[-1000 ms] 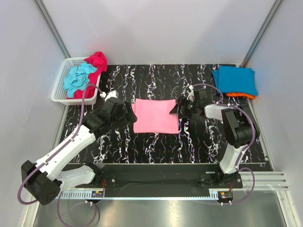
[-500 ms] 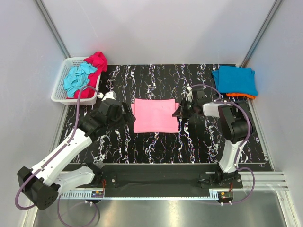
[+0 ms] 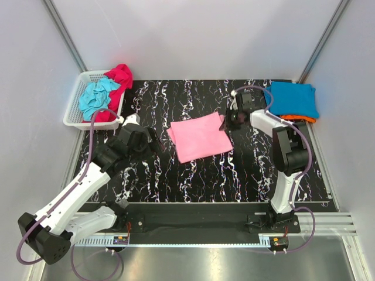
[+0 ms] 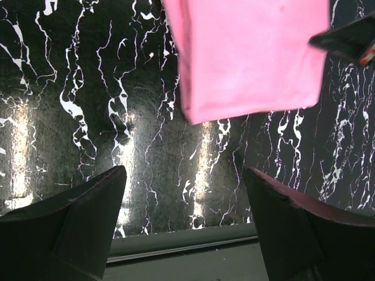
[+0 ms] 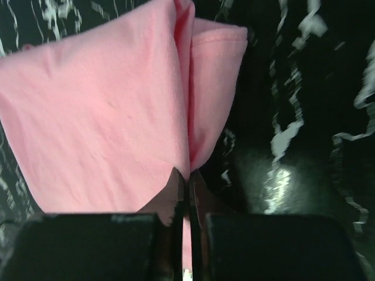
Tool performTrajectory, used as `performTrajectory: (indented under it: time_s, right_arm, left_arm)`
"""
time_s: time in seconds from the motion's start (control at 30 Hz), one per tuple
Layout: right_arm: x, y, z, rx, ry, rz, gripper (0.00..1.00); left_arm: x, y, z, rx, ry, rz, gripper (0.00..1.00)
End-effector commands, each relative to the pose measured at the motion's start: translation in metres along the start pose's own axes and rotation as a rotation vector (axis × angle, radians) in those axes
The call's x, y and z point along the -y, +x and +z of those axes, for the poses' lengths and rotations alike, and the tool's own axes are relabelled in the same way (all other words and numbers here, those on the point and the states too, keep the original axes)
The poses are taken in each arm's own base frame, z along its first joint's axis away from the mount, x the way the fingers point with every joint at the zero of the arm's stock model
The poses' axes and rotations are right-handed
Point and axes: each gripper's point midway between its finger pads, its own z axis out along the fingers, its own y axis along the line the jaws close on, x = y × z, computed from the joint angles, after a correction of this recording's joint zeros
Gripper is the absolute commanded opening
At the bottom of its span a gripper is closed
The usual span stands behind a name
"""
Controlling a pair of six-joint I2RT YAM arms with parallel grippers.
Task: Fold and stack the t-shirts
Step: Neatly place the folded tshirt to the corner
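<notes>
wrist cameras are showing what the top view is hiding: right gripper (image 5: 188, 178) is pinching the right edge of the folded pink t-shirt (image 3: 200, 136) on the table (image 3: 193, 175), left gripper (image 4: 184, 172) is hovering spread wide just left of it.

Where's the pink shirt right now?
In the top view the pink t-shirt lies in the middle of the black table, its far right corner pinched by the right gripper.
</notes>
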Motion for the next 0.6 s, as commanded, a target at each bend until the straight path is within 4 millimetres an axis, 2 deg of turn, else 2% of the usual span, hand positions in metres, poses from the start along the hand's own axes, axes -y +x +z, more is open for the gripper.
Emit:
performTrajectory:
  time_s: [0.0, 0.03, 0.1, 0.13, 0.2, 0.23, 0.27, 0.3, 0.33, 0.4, 0.43, 0.5, 0.53, 0.57]
  right_arm:
    - [0.015, -0.053, -0.037, 0.117, 0.211, -0.119, 0.00]
    - [0.012, -0.071, -0.044, 0.157, 0.229, -0.136, 0.00]
    - [0.022, -0.084, -0.052, 0.178, 0.292, -0.156, 0.00]
    - [0.021, -0.101, -0.060, 0.215, 0.311, -0.164, 0.00]
    - [0.043, -0.113, -0.067, 0.225, 0.402, -0.166, 0.00]
    - [0.043, -0.129, -0.074, 0.259, 0.417, -0.164, 0.00]
    - [0.052, -0.135, -0.075, 0.263, 0.440, -0.159, 0.00]
    - [0.069, -0.143, -0.085, 0.279, 0.499, -0.134, 0.00]
    - [0.073, -0.155, -0.090, 0.307, 0.515, -0.124, 0.00]
    - [0.098, -0.170, -0.105, 0.342, 0.567, -0.081, 0.00]
    - [0.104, -0.182, -0.110, 0.366, 0.571, -0.069, 0.00]
    - [0.120, -0.192, -0.118, 0.375, 0.590, -0.040, 0.00]
    - [0.129, -0.206, -0.132, 0.411, 0.601, -0.026, 0.00]
    - [0.138, -0.210, -0.130, 0.410, 0.617, -0.023, 0.00]
  left_arm:
    - [0.000, 0.000, -0.002, 0.006, 0.016, 0.008, 0.88]
    - [-0.001, -0.001, -0.002, 0.007, 0.014, 0.006, 0.88]
    - [-0.001, -0.001, -0.002, 0.005, 0.014, 0.006, 0.88]
    - [-0.001, 0.000, -0.002, 0.004, 0.013, 0.007, 0.88]
    - [-0.002, 0.000, -0.002, 0.002, 0.010, 0.009, 0.88]
    - [-0.003, 0.000, -0.002, 0.002, 0.008, 0.011, 0.88]
    - [-0.004, 0.001, -0.001, -0.003, 0.002, 0.013, 0.88]
    - [-0.004, 0.000, 0.000, -0.004, -0.001, 0.013, 0.88]
    - [-0.004, 0.001, 0.000, -0.007, -0.002, 0.013, 0.89]
    - [-0.005, 0.003, 0.002, -0.017, -0.007, 0.014, 0.89]
    - [-0.005, 0.003, 0.003, -0.020, -0.009, 0.014, 0.89]
    - [-0.005, 0.003, 0.006, -0.029, -0.018, 0.024, 0.89]
    - [-0.004, 0.002, 0.006, -0.029, -0.018, 0.027, 0.89]
    - [-0.003, 0.000, 0.007, -0.029, -0.016, 0.029, 0.89]
